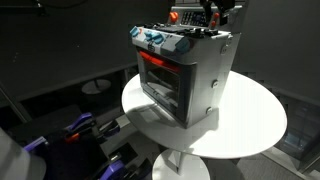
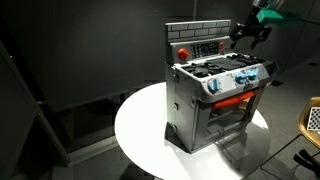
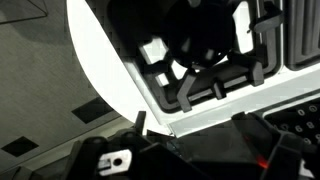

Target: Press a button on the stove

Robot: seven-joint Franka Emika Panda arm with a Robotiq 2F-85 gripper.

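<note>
Darkness is surrounding a round white table (image 1: 255, 130), and the stove (image 1: 205, 85) is sitting near its middle. It is standing upright on its base, with its long axis running straight up. Its dark window (image 1: 160, 68) is facing down and left in an exterior view; the same window (image 2: 232, 100) is facing down and right in an exterior view. A row of blue knobs (image 2: 238, 82) is running along the top front edge, and a dark panel (image 2: 200, 45) is rising at the back.

I am holding my hand (image 2: 250, 32) high over the rear of the cooktop, just beside that panel. I cannot tell whether it is touching anything. It is showing small and dark, but my fingers are spread. My wrist camera is looking down on what is probably a black burner grate (image 3: 205, 75), with the table's white rim (image 3: 100, 70) curving past.
</note>
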